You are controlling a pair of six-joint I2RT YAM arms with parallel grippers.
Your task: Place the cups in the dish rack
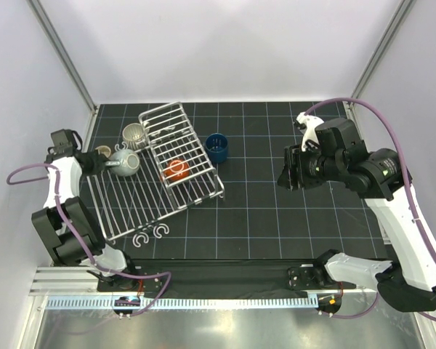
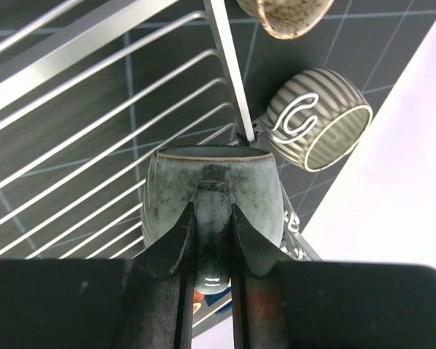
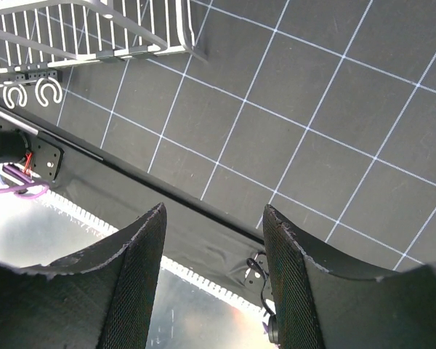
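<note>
The speckled grey mug (image 2: 261, 196) is gripped by its handle in the left end effector (image 2: 212, 218), at the left edge of the dish rack (image 1: 131, 207). It should be lowered level onto the slats before release. The right end effector (image 3: 212, 211) is open, empty.

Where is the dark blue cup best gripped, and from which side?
Probably at the rim, from above: the dark blue cup stands upright, mouth up, close beside the dish rack, so one finger can go inside and one outside the wall on its free right side. Its handle is not clear.
</note>
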